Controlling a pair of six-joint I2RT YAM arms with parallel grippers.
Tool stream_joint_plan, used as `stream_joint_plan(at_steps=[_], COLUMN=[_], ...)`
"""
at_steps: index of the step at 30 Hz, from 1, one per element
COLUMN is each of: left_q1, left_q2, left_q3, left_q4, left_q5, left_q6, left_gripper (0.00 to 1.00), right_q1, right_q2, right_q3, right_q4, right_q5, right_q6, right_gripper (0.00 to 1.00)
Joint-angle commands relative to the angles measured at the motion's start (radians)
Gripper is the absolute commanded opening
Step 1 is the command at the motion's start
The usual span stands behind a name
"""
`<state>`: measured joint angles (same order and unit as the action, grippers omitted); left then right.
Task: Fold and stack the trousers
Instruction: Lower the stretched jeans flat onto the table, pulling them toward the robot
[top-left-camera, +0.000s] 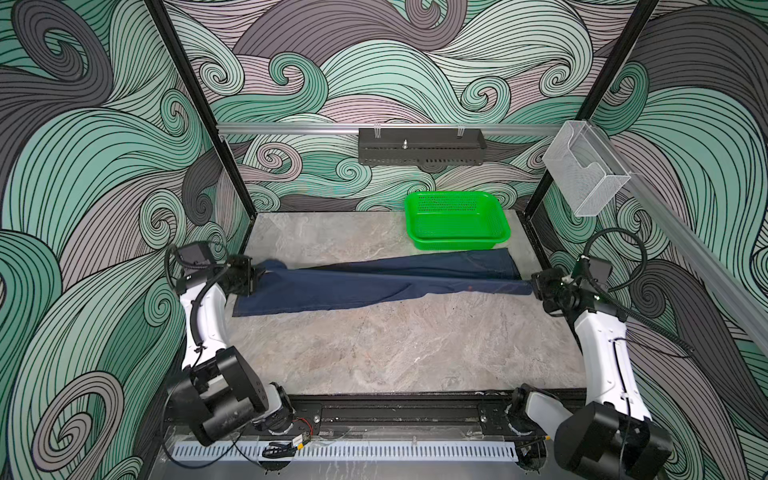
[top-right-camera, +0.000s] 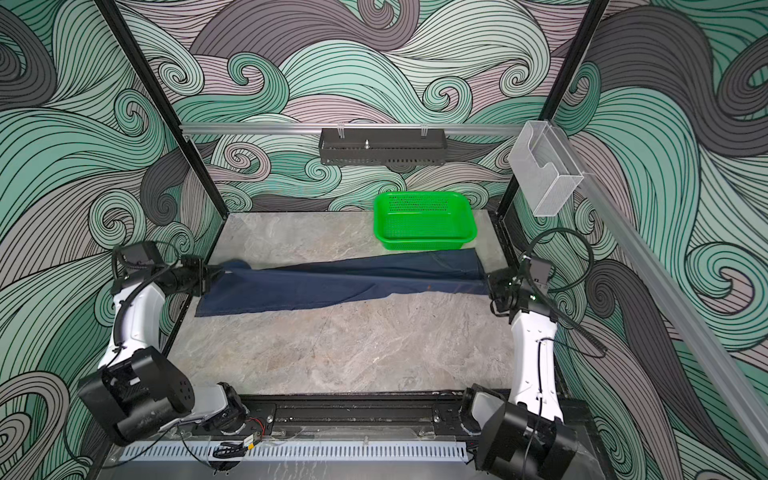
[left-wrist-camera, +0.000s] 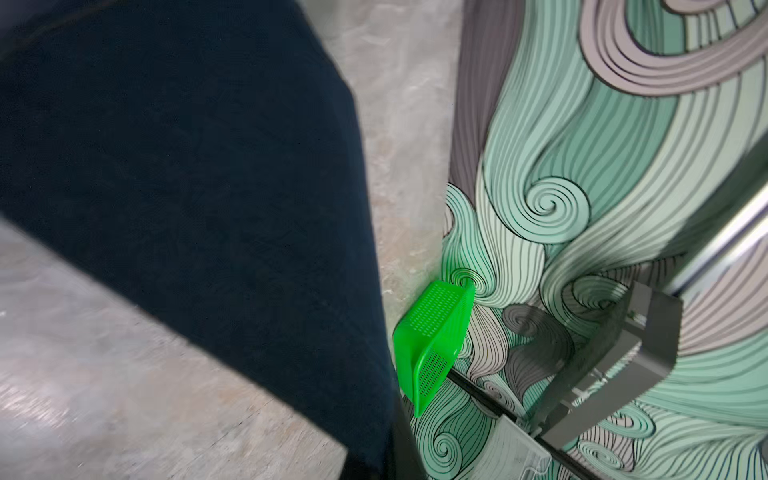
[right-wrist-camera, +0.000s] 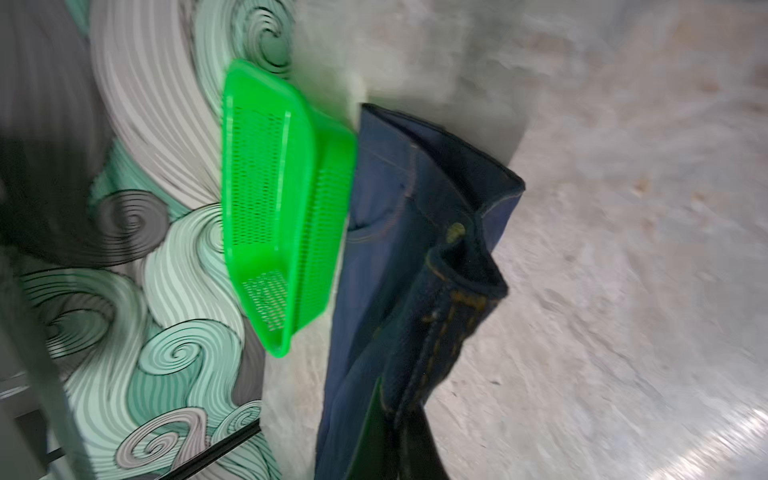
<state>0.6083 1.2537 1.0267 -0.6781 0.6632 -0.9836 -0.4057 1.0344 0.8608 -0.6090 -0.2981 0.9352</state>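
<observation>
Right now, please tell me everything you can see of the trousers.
The trousers are dark navy denim with orange-brown stitching and a button at the waistband. They lie stretched lengthwise across the table, waist end at the right gripper, leg end at the left gripper; both are shut on the cloth. The waist's far edge lies beside the green basket; contact is unclear.

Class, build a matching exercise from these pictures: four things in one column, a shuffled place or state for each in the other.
1. trousers
2. basket
3. left gripper
4. right gripper

A. shut on the waistband
B. stretched between both grippers
C. shut on a leg end
D. empty, at the back of the table

Pairs: 1-B, 2-D, 3-C, 4-A
</observation>
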Motion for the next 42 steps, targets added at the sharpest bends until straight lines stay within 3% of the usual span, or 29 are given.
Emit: stream_joint_plan(at_steps=[1,6,14,18,22,26,30,36,42], left_q1=[0.123,0.176,0.206,0.194,0.120,0.087,0.092,0.126,0.159], left_q2=[-0.120,-0.247,-0.317,-0.287,-0.148,-0.112,-0.206,-0.298,-0.338], left_q3=[-0.027,-0.090,-0.107,-0.102,0.062,0.129,0.027,-0.197,-0.273], left_q4=[0.081,0.015,-0.049,0.030,-0.013,-0.035,-0.050,-0.032,-0.110], left_q5=[-0.193,-0.219,-0.288,-0.248,-0.210,-0.214,-0.342,-0.408,-0.505], left_q6=[0.054,0.090,0.124,0.053,0.055,0.062,0.082,0.105,0.085], left_gripper=[0.00,0.00,0.00,0.00,0.00,0.00,0.00,0.00,0.00], right_q1=[-0.091,-0.107,-0.111,-0.113,-0.108,-0.110,-0.109,-0.114,-0.119], right_q2=[-0.076,-0.174,-0.261,-0.233,-0.159,-0.151,-0.203,-0.251,-0.266], right_q3=[-0.039,-0.111,-0.180,-0.164,-0.068,0.012,-0.042,-0.212,-0.309], right_q4=[0.036,-0.019,-0.074,-0.055,-0.025,-0.060,-0.086,-0.100,-0.123], right_q5=[0.298,0.381,0.488,0.421,0.317,0.337,0.417,0.488,0.565], right_q6=[-0.034,-0.032,-0.020,0.051,0.105,0.081,0.056,0.066,0.100], right_gripper=[0.00,0.00,0.00,0.00,0.00,0.00,0.00,0.00,0.00])
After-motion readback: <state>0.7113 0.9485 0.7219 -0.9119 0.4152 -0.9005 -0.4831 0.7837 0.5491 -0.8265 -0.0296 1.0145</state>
